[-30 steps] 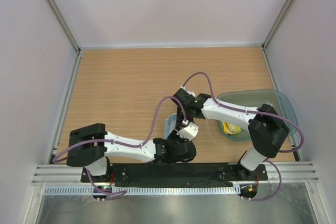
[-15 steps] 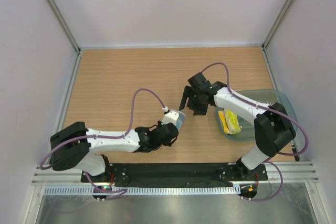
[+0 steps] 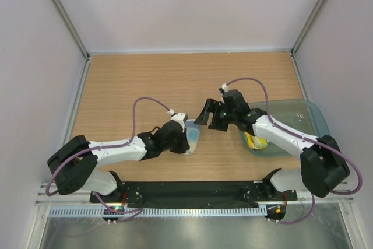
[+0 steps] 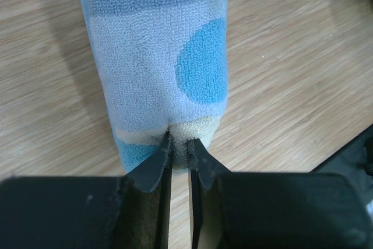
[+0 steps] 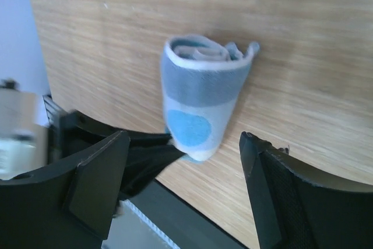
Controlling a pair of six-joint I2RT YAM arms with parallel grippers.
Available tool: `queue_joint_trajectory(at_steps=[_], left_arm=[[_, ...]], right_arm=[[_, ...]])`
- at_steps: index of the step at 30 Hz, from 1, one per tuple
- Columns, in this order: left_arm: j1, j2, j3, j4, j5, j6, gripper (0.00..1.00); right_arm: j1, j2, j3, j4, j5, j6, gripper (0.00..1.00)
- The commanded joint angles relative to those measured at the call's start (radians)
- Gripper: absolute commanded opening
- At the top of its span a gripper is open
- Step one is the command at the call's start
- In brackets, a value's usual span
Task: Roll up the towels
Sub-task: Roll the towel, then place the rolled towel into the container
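The light blue towel (image 4: 157, 56) is a tight roll with blue spots, lying on the wooden table (image 3: 128, 86). My left gripper (image 4: 178, 142) is shut on a pinch of cloth at the roll's near end. From above the roll (image 3: 193, 135) lies just ahead of the left gripper (image 3: 185, 134). My right gripper (image 3: 207, 116) hangs open a little to the roll's right and touches nothing. In the right wrist view the roll (image 5: 201, 97) shows its spiral end beyond the wide-apart jaws of the right gripper (image 5: 185, 138). The yellow towel (image 3: 256, 141) lies in the tub.
A clear bluish plastic tub (image 3: 306, 118) stands at the table's right edge, under the right arm. The black base rail (image 3: 192, 190) runs along the near edge. Grey walls and metal posts close in the table on three sides.
The right gripper has opened, let go of the blue roll and risen a little. The left gripper has closed on the roll's end.
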Motion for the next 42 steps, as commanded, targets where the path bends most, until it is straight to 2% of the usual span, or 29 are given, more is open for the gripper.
queue_joint_trajectory(at_steps=[1, 5, 10, 17, 21, 24, 29, 32, 33, 34, 37, 39, 40, 42], left_arm=[[0.052, 0.018, -0.041, -0.018, 0.129, -0.013, 0.11], [0.109, 0.022, -0.059, -0.001, 0.189, -0.010, 0.11], [0.138, 0.041, -0.056, 0.001, 0.231, 0.010, 0.11], [0.158, 0.061, -0.045, 0.001, 0.258, 0.018, 0.11], [0.169, 0.055, -0.041, 0.002, 0.269, 0.014, 0.11], [0.175, 0.045, -0.042, 0.004, 0.280, 0.014, 0.11], [0.176, 0.032, -0.048, 0.007, 0.308, 0.008, 0.15], [0.176, 0.012, -0.053, 0.007, 0.315, 0.007, 0.27], [0.176, -0.006, -0.056, 0.007, 0.314, 0.008, 0.37], [0.176, -0.016, -0.057, 0.004, 0.314, 0.008, 0.42], [0.176, -0.072, -0.053, -0.038, 0.300, 0.008, 0.55], [0.176, -0.103, -0.039, -0.082, 0.286, 0.011, 0.60], [0.176, -0.138, -0.025, -0.120, 0.285, 0.019, 0.63], [0.176, -0.177, -0.015, -0.154, 0.275, 0.024, 0.64]], right_arm=[[0.012, 0.010, -0.120, 0.234, -0.127, -0.006, 0.84], [0.014, 0.067, -0.224, 0.420, -0.151, -0.001, 0.87], [0.026, 0.191, -0.269, 0.639, -0.193, 0.037, 0.88], [0.068, 0.251, -0.272, 0.720, -0.139, 0.054, 0.88], [0.095, 0.303, -0.259, 0.718, -0.118, 0.040, 0.84], [0.123, 0.360, -0.258, 0.751, -0.095, 0.040, 0.73], [0.147, 0.435, -0.269, 0.857, -0.078, 0.084, 0.40], [0.164, 0.464, -0.242, 0.874, -0.078, 0.091, 0.24], [0.166, 0.466, -0.236, 0.874, -0.079, 0.089, 0.20], [0.166, 0.460, -0.225, 0.873, -0.082, 0.089, 0.14], [0.164, 0.425, -0.177, 0.767, -0.073, 0.056, 0.02], [0.161, 0.356, -0.153, 0.686, -0.049, 0.032, 0.01], [0.158, 0.286, -0.130, 0.590, -0.041, 0.005, 0.01], [0.154, 0.215, -0.105, 0.478, 0.015, -0.021, 0.01]])
